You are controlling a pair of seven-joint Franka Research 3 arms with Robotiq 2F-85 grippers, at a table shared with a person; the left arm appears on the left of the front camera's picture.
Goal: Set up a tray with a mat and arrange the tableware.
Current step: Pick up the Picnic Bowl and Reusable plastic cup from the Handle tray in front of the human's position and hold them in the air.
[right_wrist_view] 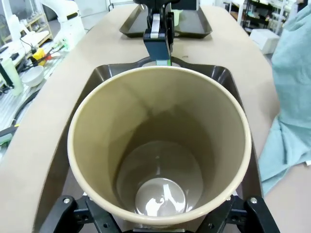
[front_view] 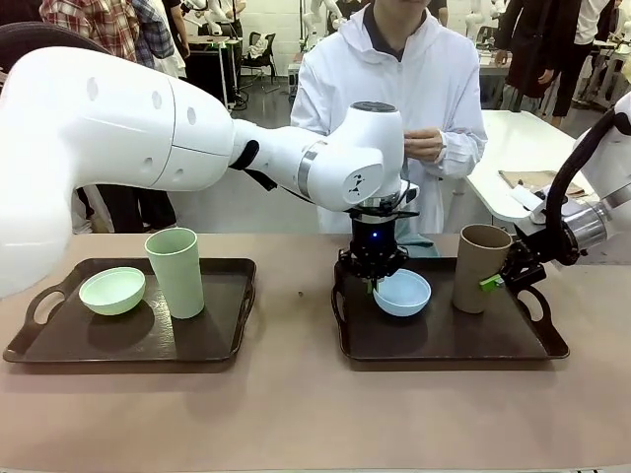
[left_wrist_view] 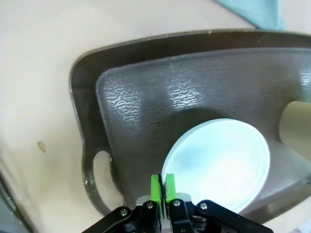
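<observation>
Brown cup [right_wrist_view: 160,145] stands upright at 3 o'clock on the right-hand tray [front_view: 444,345], clasped around its wall by the right gripper [front_view: 498,279]. At the cup's 9 o'clock sits the light blue bowl [front_view: 404,293], its rim at 10 o'clock pinched tight between the left gripper [left_wrist_view: 162,187] pads. Well apart at 9 o'clock, a second tray [front_view: 59,340] carries the pale green bowl [front_view: 111,291] and pale green cup [front_view: 175,271].

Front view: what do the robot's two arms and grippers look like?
Left arm: white rounded shells, a silver ring and black mark at the wrist. Left gripper: black, with a blue light and green pads. Right arm: white and silver, with a black cable looping over it; right gripper: black, green-padded.
</observation>
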